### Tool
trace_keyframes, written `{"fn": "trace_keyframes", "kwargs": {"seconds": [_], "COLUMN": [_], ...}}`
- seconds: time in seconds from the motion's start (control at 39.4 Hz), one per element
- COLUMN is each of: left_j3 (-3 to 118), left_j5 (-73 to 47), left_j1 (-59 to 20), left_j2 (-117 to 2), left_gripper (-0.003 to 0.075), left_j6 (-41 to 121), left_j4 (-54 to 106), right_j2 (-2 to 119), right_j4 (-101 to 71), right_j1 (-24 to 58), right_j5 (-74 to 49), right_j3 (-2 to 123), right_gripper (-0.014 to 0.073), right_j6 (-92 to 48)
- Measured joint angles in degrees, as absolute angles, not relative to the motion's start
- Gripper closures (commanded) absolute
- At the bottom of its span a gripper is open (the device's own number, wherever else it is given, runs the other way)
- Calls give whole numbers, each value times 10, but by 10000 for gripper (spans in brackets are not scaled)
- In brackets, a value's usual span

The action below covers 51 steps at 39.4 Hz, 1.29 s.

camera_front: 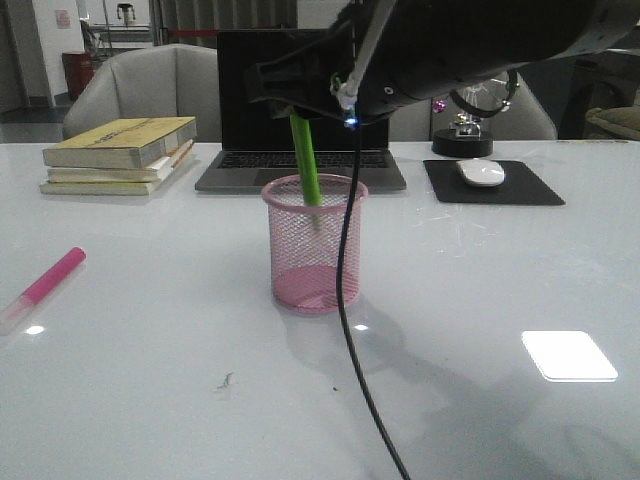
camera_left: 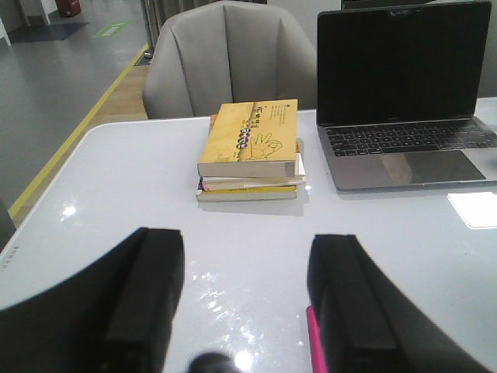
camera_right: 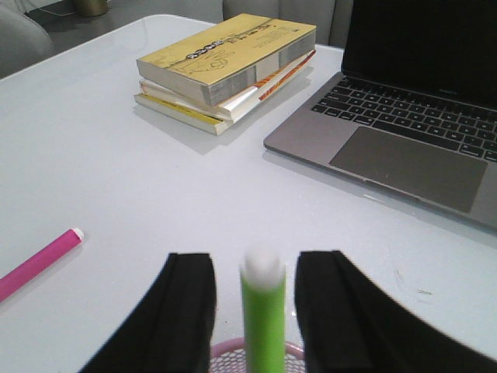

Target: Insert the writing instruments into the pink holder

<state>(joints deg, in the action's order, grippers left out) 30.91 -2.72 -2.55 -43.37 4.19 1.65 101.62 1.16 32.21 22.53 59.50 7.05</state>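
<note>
above the pink holder (camera_front: 315, 245), right claw (camera_right: 260, 311) spread around green marker (camera_right: 262, 318).

Right arm (camera_front: 470, 50): black glossy housing, a small blue light showing underneath, black cable (camera_front: 350, 300) hanging down. Both grippers showing thick matte-black fingers (camera_right: 186, 311).

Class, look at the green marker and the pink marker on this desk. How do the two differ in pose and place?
The green marker stands steeply, its lower end inside the pink holder; the pink marker lies flat on the table, left of the holder. The green marker sits between the fingers of the right tool, which look parted; nothing touches the pink marker. Both are thick markers with a pale end.
</note>
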Motion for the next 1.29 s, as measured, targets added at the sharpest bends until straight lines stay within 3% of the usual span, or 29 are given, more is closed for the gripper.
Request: {"fn": "trace_keyframes", "kwargs": {"seconds": [0.23,0.46,0.66,0.94,1.29], "left_j3": [309,309,309,309,309], "left_j5": [-27,-27,-27,-27,-27], "left_j1": [-25,-25,-25,-25,-25], "left_j2": [-434,-434,-434,-434,-434], "left_gripper": [303,303,303,303,303], "left_j6": [42,42,42,42,42], "left_j4": [16,16,16,16,16], "right_j2": [967,835,702,523,402], "right_j4": [12,12,12,13,22], "right_j1": [322,309,288,178,60], "right_j5": [140,-6,-38,-159,-271], "right_j3": [595,587,537,456,381], "right_gripper": [170,170,170,170,210], "right_j6": [61,20,16,14,14]}}
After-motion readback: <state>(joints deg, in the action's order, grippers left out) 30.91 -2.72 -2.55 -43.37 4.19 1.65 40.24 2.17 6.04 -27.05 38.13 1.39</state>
